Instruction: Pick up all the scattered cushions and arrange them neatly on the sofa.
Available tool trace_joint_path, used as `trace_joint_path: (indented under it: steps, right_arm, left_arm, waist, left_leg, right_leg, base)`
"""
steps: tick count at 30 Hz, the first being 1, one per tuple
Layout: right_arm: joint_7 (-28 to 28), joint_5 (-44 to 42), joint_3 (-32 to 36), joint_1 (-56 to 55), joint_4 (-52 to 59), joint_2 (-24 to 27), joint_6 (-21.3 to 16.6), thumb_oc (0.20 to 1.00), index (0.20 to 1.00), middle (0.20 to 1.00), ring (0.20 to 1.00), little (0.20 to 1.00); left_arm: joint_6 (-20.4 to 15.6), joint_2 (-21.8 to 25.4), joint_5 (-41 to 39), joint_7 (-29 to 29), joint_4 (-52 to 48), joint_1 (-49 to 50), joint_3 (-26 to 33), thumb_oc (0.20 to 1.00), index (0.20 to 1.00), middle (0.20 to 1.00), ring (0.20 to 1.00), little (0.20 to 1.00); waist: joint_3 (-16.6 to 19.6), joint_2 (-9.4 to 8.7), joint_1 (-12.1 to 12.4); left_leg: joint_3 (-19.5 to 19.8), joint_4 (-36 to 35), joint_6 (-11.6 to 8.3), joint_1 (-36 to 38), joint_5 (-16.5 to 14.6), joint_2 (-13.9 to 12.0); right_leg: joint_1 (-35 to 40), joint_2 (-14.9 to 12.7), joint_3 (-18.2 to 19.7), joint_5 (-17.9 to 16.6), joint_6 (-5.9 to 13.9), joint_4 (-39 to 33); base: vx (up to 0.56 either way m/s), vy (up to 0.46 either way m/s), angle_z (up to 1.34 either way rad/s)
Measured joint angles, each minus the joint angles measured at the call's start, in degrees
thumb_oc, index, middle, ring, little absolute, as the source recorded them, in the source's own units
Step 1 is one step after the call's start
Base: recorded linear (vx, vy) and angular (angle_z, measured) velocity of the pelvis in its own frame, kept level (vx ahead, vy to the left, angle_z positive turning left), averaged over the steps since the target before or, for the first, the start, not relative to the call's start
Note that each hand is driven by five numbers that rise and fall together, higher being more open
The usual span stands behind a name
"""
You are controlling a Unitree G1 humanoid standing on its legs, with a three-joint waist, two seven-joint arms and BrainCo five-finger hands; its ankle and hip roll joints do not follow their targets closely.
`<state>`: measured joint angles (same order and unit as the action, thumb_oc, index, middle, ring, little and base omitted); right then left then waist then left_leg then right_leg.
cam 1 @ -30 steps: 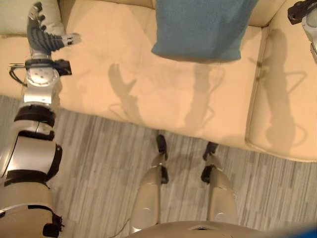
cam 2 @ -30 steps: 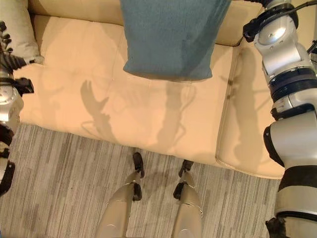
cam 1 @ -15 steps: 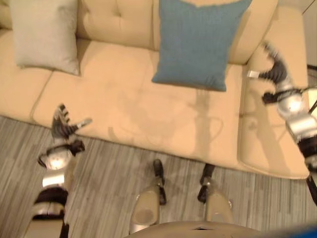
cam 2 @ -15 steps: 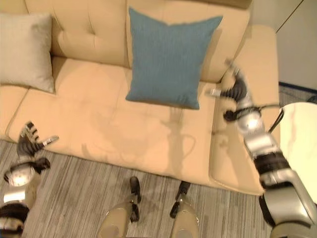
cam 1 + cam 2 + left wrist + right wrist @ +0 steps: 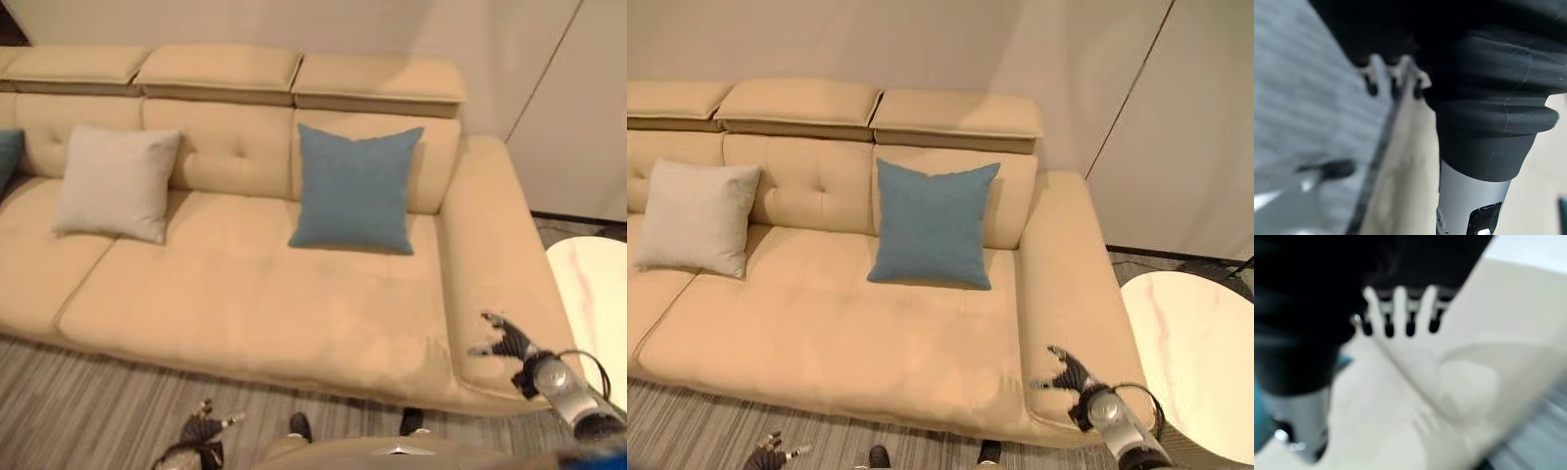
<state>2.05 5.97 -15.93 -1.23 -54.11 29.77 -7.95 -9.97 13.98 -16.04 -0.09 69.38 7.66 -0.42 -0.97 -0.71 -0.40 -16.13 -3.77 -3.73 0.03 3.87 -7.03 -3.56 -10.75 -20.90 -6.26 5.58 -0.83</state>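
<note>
The whole view has pulled back and lifted within 1 second: earlier the head camera looked straight down at the seat with both arms stretched over it, and now it takes in the full sofa (image 5: 823, 323) from backrest to front edge. That shift is the camera's own; the cushions have not moved on the seat.

What has changed is the arms. Both have dropped away from the sofa. The right hand (image 5: 1070, 376) now hangs over the front corner of the sofa's right-end section, fingers spread and straight, holding nothing; its wrist view shows the fingers (image 5: 1400, 308) apart above bare upholstery. The left hand (image 5: 201, 431) sits low in front of the sofa, over the grey floor (image 5: 686, 431), fingers likewise loose and empty.

The blue cushion (image 5: 933, 223) stands upright against the sofa's back, right of centre. The beige cushion (image 5: 694, 217) leans against the back further left. In the left eye view a sliver of another blue cushion (image 5: 6, 157) shows at the sofa's far left. A round white side table (image 5: 1195, 352) stands beyond the sofa's right end.

With both hands free and no cushion visible on the floor, the blue cushion looks placed, and the task seems at or near its end.
</note>
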Motion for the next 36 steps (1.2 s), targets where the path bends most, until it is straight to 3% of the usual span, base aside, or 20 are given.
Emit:
trace_joint_path:
  steps: [4,6,7,9,10,11,12,13,16,17,20,21,22,24,26,27,29,30,31,36]
  right_arm:
    - [0.00,0.26,-0.83,-2.89,-3.60,-3.92,0.26,1.000,1.000,1.000,1.000,1.000]
    - [-0.27,0.25,-1.32,-3.06,-5.04,-4.58,-0.02,1.000,1.000,1.000,1.000,1.000]
    - [-0.24,0.22,-1.76,-3.05,-6.13,-4.94,0.06,1.000,1.000,1.000,1.000,1.000]
    - [-0.38,0.01,-2.33,-2.97,-7.51,-4.93,0.16,1.000,1.000,1.000,1.000,1.000]
    - [-0.78,-0.06,-2.81,-1.37,-8.93,-5.31,0.08,1.000,1.000,1.000,1.000,1.000]
    - [-0.74,-0.05,-3.03,-0.41,-10.66,-5.37,0.30,1.000,1.000,1.000,1.000,1.000]
    - [-1.04,-0.05,-2.74,-0.30,-11.14,-4.77,0.35,1.000,1.000,1.000,1.000,1.000]
    - [-1.20,-0.05,-2.55,-0.05,-11.40,-4.69,0.47,1.000,1.000,1.000,1.000,1.000]
    - [-1.16,-0.04,-1.88,-1.05,-12.94,-5.20,0.81,1.000,1.000,1.000,1.000,1.000]
    - [-1.21,0.16,-0.36,-0.93,-13.67,-5.79,1.41,1.000,1.000,1.000,1.000,1.000]
    - [-1.11,0.57,0.21,0.34,-14.22,-7.95,2.68,1.000,1.000,1.000,1.000,1.000]
    - [-1.25,1.06,0.28,0.46,-14.40,-8.55,2.86,1.000,1.000,1.000,1.000,1.000]
    - [-1.12,1.29,-0.01,0.92,-14.21,-9.01,3.04,1.000,1.000,1.000,1.000,1.000]
    - [-1.14,1.68,-0.14,1.20,-14.37,-8.97,3.32,1.000,1.000,1.000,1.000,1.000]
    - [-1.18,2.27,-0.34,1.90,-14.38,-9.04,3.17,1.000,1.000,1.000,1.000,1.000]
    - [-1.18,2.28,-0.30,2.16,-14.42,-8.93,3.33,1.000,1.000,1.000,1.000,1.000]
    - [-1.23,2.28,-0.27,2.17,-14.80,-8.97,3.36,1.000,1.000,1.000,1.000,1.000]
    - [-1.26,2.30,-0.27,2.56,-15.07,-8.89,3.46,1.000,1.000,1.000,1.000,1.000]
    - [-1.37,2.39,-0.28,2.62,-15.38,-8.84,3.70,1.000,1.000,1.000,1.000,1.000]
    - [-1.56,3.34,-0.30,0.86,-15.48,-8.84,3.97,1.000,1.000,1.000,1.000,1.000]
  left_arm:
    - [0.86,-0.30,2.22,0.07,1.69,0.09,-0.61,1.000,1.000,1.000,1.000,1.000]
    - [1.00,-0.25,2.26,0.12,1.69,0.15,-0.92,1.000,1.000,1.000,1.000,1.000]
    - [0.95,0.14,2.33,0.18,1.63,-0.32,-1.81,1.000,1.000,1.000,1.000,1.000]
    - [0.97,0.43,3.72,0.29,1.58,-1.68,-2.24,1.000,1.000,1.000,1.000,1.000]
    - [0.95,0.81,3.65,0.53,1.64,-2.75,-2.23,1.000,1.000,1.000,1.000,1.000]
    - [0.99,1.19,3.81,0.36,1.67,-3.72,-2.47,1.000,1.000,1.000,1.000,1.000]
    - [0.95,1.06,4.31,0.37,1.70,-4.40,-3.62,1.000,1.000,1.000,1.000,1.000]
    - [0.94,0.65,4.36,0.35,1.72,-4.54,-4.23,1.000,1.000,1.000,1.000,1.000]
    - [0.91,-0.28,4.71,0.18,1.62,-6.44,-6.42,1.000,1.000,1.000,1.000,1.000]
    - [1.12,-0.69,6.35,0.07,1.69,-7.92,-8.07,1.000,1.000,1.000,1.000,1.000]
    - [0.96,-0.47,7.73,0.19,1.62,-9.43,-8.66,1.000,1.000,1.000,1.000,1.000]
    - [1.03,-0.17,8.32,0.21,1.39,-9.71,-8.88,1.000,1.000,1.000,1.000,1.000]
    - [1.08,0.05,8.66,0.43,1.38,-9.08,-8.49,1.000,1.000,1.000,1.000,1.000]
    - [1.02,0.35,8.82,0.55,1.34,-8.34,-8.50,1.000,1.000,1.000,1.000,1.000]
    - [1.13,0.76,8.86,0.64,1.67,-7.30,-7.93,1.000,1.000,1.000,1.000,1.000]
    - [1.14,0.84,8.86,0.65,1.63,-7.11,-7.86,1.000,1.000,1.000,1.000,1.000]
    - [1.32,0.82,8.85,0.53,1.64,-6.80,-7.64,1.000,1.000,1.000,1.000,1.000]
    - [1.60,0.51,8.82,0.57,1.65,-6.39,-7.63,1.000,1.000,1.000,1.000,1.000]
    - [1.88,-0.01,8.79,0.45,1.65,-4.89,-7.31,1.000,1.000,1.000,1.000,1.000]
    - [2.00,0.05,8.72,0.49,1.70,-2.97,-6.02,1.000,1.000,1.000,1.000,1.000]
  waist:
    - [0.00,-0.08,-0.17]
    - [-0.77,0.91,-0.06]
    - [-0.78,0.54,-0.03]
    - [-1.68,-0.50,0.16]
    - [-2.72,-2.28,0.61]
    - [-3.74,-3.14,1.20]
    - [-4.12,-3.89,0.85]
    - [-4.34,-3.67,0.23]
    - [-4.41,-3.23,-1.21]
    - [-4.37,-2.65,-3.19]
    - [-5.31,-3.86,-3.09]
    - [-5.56,-3.53,-2.97]
    - [-5.59,-2.36,-2.44]
    - [-5.59,-1.56,-1.88]
    - [-5.12,-0.03,-1.30]
    - [-4.84,-0.04,-0.85]
    - [-4.77,-0.28,0.11]
    - [-4.87,0.09,0.26]
    - [-4.02,0.43,0.49]
    - [-1.28,0.12,1.38]
  left_leg:
    - [0.07,0.14,-0.28,-0.83,0.17,-1.99]
    - [0.96,1.01,-0.49,-1.94,0.30,-4.00]
    - [1.28,2.84,-0.70,-3.35,0.32,-5.17]
    - [2.30,5.33,-3.19,-4.57,-0.88,-6.16]
    - [6.26,12.36,-5.58,-7.16,-1.66,-4.24]
    - [8.62,18.67,-5.28,-7.73,-2.46,-1.58]
    - [9.47,23.78,-4.59,-8.25,-5.86,0.79]
    - [9.09,23.54,-3.73,-6.90,-6.75,1.85]
    - [6.74,18.63,0.09,-2.81,-10.43,3.22]
    - [7.14,13.05,2.12,-1.11,-11.44,4.76]
    - [4.25,6.74,5.01,0.01,-7.01,7.50]
    - [2.36,6.24,5.64,0.07,-6.27,7.47]
    - [0.27,3.96,7.04,1.81,-5.78,7.51]
    - [-1.79,2.19,8.08,2.53,-4.45,7.35]
    - [-2.93,0.11,7.72,3.18,-2.85,6.21]
    - [-2.62,-0.20,7.42,2.83,-2.56,5.73]
    - [-2.72,-0.18,5.98,2.86,-2.90,5.41]
    - [-2.41,-0.08,5.29,2.87,-2.79,4.94]
    - [-1.96,0.01,3.32,2.96,-3.05,4.09]
    - [-1.28,2.36,2.02,2.64,-3.14,1.91]
  right_leg:
    - [-2.16,1.09,0.04,2.27,-0.58,4.21]
    - [-3.47,3.05,-0.04,4.14,-1.21,7.19]
    - [-4.30,3.60,0.48,5.93,-2.03,9.15]
    - [-6.52,4.36,0.70,8.68,-4.73,10.98]
    - [-6.46,3.08,0.60,7.41,-6.29,10.56]
    - [-5.74,1.87,0.54,7.09,-6.20,9.88]
    - [-4.71,1.36,0.44,5.48,-5.78,7.63]
    - [-3.93,1.42,0.15,5.08,-5.82,6.70]
    - [-4.77,1.54,0.08,3.63,-3.96,5.88]
    - [-6.53,1.18,0.18,1.69,-3.77,5.90]
    - [-8.41,-0.71,0.94,0.65,-0.51,4.08]
    - [-8.90,-1.53,-0.56,0.83,0.03,3.82]
    - [-9.23,-3.28,-1.43,-0.20,2.72,5.03]
    - [-9.22,-4.62,0.54,0.82,5.31,9.69]
    - [-9.39,-4.42,2.80,4.52,5.92,19.86]
    - [-6.83,-3.53,3.17,7.84,6.30,20.32]
    - [-3.77,-2.49,3.85,11.19,6.56,16.05]
    - [-2.88,-1.36,4.14,10.86,4.02,13.89]
    - [-2.06,0.22,4.11,10.45,2.80,11.40]
    - [-1.61,2.33,4.31,11.27,-0.10,11.97]
  base:
    - [-0.09,-0.145,0.04]
    - [-0.16,-0.176,0.18]
    - [-0.24,-0.081,0.36]
    - [-0.24,-0.055,0.22]
    - [-0.12,0.040,-0.14]
    - [-0.17,0.097,-0.14]
    - [-0.12,0.155,-0.07]
    - [-0.11,0.205,0.14]
    - [-0.12,0.185,0.01]
    - [-0.20,0.254,-0.08]
    - [-0.15,0.142,-0.42]
    - [-0.27,0.204,-1.05]
    - [-0.20,0.124,-0.78]
    - [-0.17,0.069,-0.59]
    - [-0.09,-0.020,-0.38]
    - [-0.06,-0.087,-0.08]
    - [-0.04,-0.086,-0.14]
    - [0.02,-0.083,-0.15]
    - [0.05,-0.091,-0.18]
    - [0.03,-0.068,-0.07]
